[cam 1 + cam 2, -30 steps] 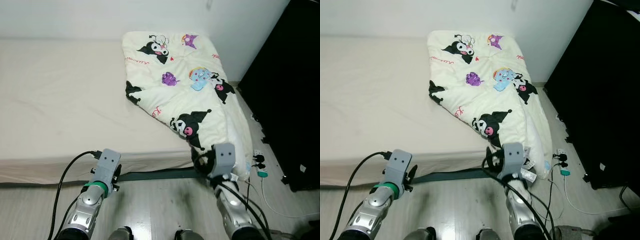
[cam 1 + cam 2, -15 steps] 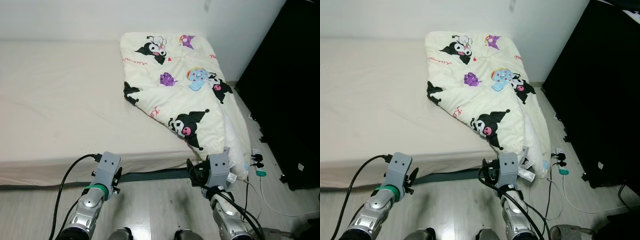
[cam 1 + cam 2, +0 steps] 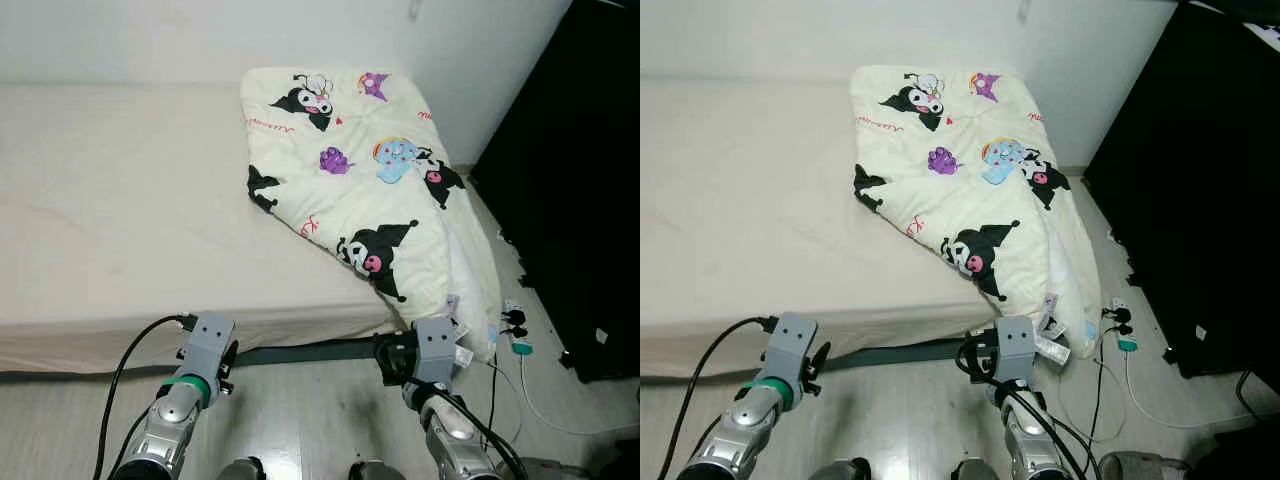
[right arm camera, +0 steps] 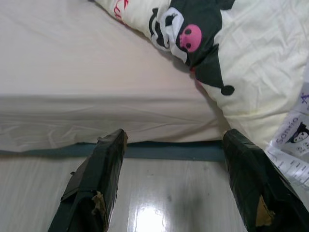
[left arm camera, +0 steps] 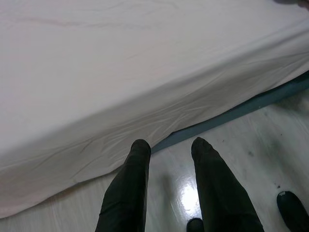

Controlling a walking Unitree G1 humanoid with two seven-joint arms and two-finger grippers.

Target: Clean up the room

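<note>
At foot of bed [image 3: 120, 200], near edge, low over pale floor [image 3: 300, 410]. Right gripper [image 4: 176, 191] spread wide, holding nothing, aimed at mattress side just below hanging corner of cartoon-print quilt [image 3: 370, 170]. Left gripper [image 5: 169, 159] parted narrowly, empty, pointing at sheet edge further left, well apart from quilt.

Quilt bunched on right half of bed, far end against wall, near corner draped off right near corner toward floor; paper tag [image 4: 294, 140] dangling at that corner. Bare cream sheet across left half.

Step in hand, likely: reach for quilt's dropped corner to straighten or fold. To do well: raise right gripper up and slightly right until fabric edge sits between fingers, pinch cloth itself not tag, take thick fold so no slip. Bring left gripper right to second corner before pulling, so quilt spreads even. Avoid dragging across floor.

Relative to tool: quilt corner above and slightly right of right gripper, near but not touching. Power strip [image 3: 515, 320] and cables [image 3: 540, 400] on floor at right, near hanging quilt; snag risk.
</note>
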